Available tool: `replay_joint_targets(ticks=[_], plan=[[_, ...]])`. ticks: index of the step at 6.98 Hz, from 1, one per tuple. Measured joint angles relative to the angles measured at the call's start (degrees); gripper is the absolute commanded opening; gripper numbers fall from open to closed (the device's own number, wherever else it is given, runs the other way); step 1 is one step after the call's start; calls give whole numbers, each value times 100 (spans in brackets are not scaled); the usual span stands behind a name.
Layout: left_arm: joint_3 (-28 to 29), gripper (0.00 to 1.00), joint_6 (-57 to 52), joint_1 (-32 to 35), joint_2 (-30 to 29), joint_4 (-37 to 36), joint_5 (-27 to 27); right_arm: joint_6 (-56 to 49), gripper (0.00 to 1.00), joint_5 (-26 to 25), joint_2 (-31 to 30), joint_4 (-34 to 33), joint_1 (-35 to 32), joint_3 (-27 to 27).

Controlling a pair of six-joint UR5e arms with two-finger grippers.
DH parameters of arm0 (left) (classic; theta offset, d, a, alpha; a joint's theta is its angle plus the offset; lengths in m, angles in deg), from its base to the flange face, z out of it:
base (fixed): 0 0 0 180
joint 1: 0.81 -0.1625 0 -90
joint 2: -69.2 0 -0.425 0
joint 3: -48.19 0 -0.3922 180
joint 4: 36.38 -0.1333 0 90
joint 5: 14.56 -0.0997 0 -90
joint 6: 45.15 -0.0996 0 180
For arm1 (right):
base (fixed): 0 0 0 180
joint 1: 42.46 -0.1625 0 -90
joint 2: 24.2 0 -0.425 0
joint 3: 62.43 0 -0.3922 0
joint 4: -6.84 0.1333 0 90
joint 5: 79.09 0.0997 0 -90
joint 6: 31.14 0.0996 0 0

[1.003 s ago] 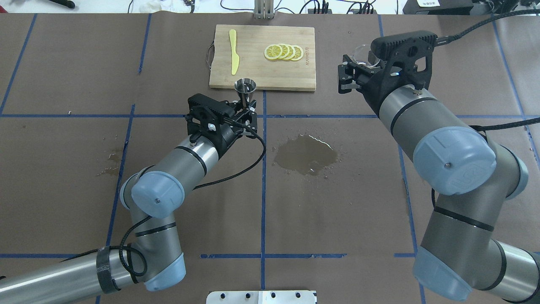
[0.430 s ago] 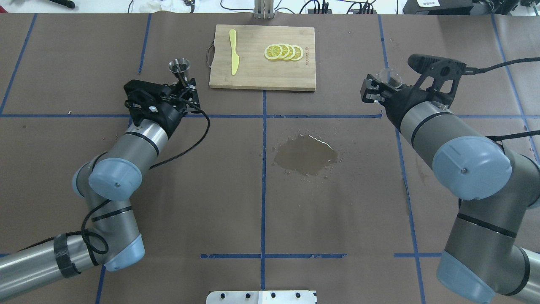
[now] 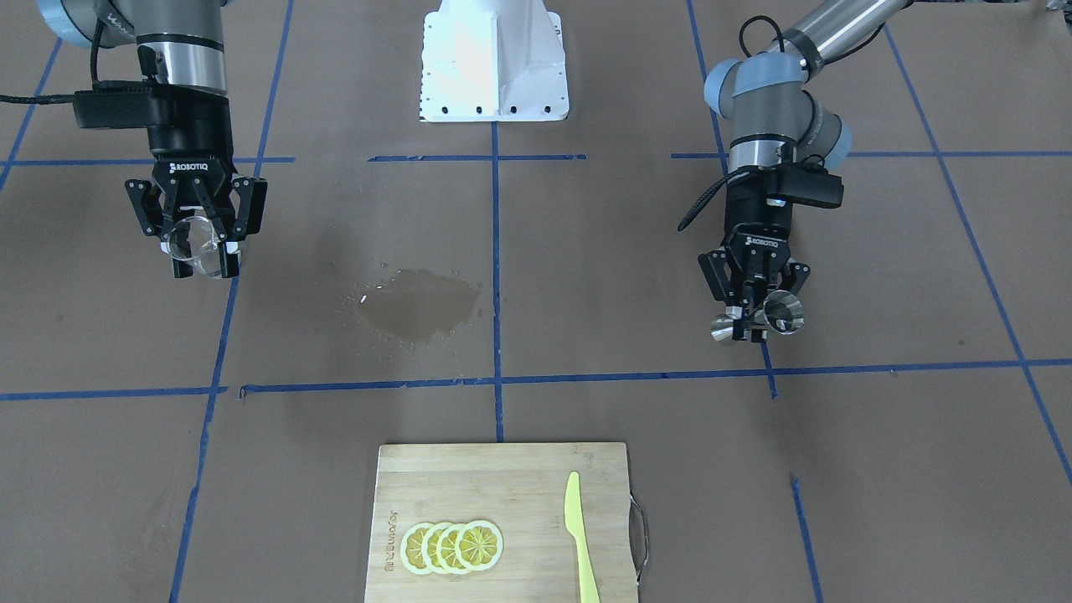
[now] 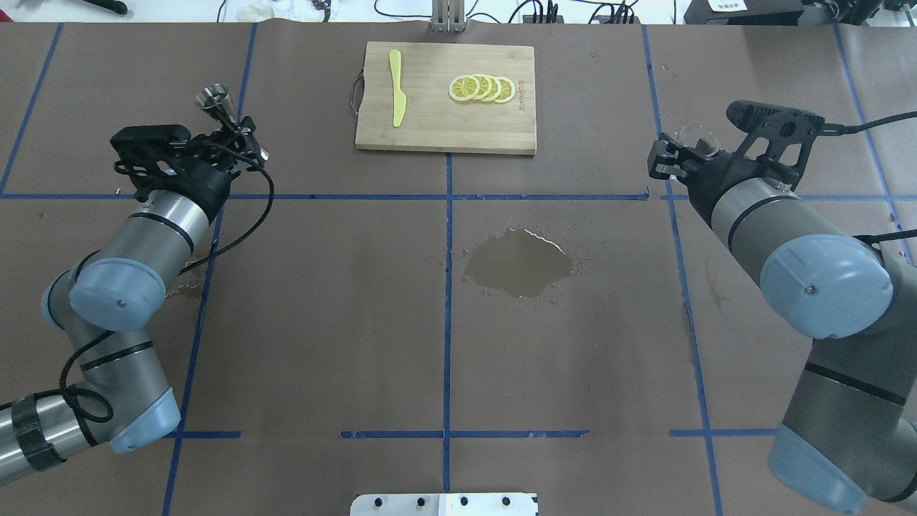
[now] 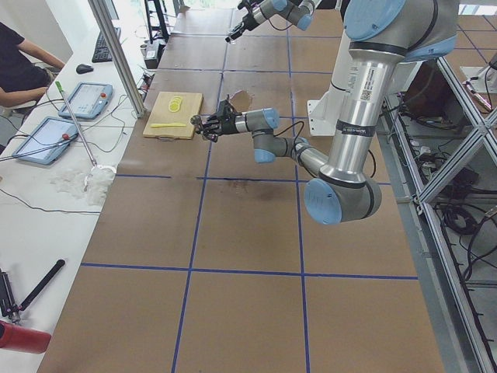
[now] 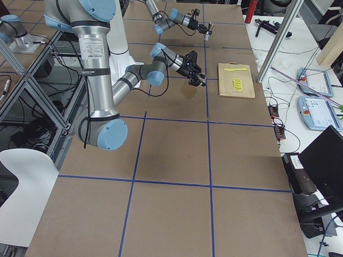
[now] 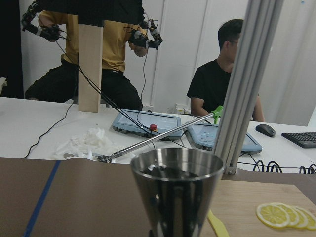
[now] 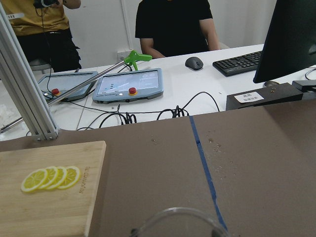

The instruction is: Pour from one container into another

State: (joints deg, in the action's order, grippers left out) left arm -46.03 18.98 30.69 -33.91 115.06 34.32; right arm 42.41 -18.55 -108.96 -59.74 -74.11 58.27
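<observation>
Gripping jigger [image 3: 783, 312] at its waist, left hand [image 3: 748, 327] hangs far left; right hand [image 3: 203, 260] clamps glass cup [image 3: 198, 240] far right; wide puddled surface [image 4: 358, 322] between.

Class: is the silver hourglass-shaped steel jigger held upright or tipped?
Upright. In the left wrist view the silver hourglass-shaped steel jigger shows a level rim facing up; the left hand grips its waist.

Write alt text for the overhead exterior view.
Two robot arms are spread wide apart over a brown table: the left gripper grips a steel jigger, the right gripper a clear glass cup. Between them lies a wet puddle, and beyond it a cutting board with lemon slices and a yellow knife.
</observation>
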Motion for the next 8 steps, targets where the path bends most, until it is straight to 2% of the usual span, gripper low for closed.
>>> replay_joint_targets(ticks=[2,4,6,8], plan=[[-46,0,263,14,481,-6,-740,-10,0,13,-657,684,3,-69],[144,0,769,-135,740,-303,-1154,-64,0,-42,-1170,1447,8,-233],[212,0,1450,-573,784,-922,-1238,-76,0,-87,-1269,1633,9,-282],[214,0,1591,-844,905,-1222,-1337,-77,0,-94,-1277,1655,16,-312]])
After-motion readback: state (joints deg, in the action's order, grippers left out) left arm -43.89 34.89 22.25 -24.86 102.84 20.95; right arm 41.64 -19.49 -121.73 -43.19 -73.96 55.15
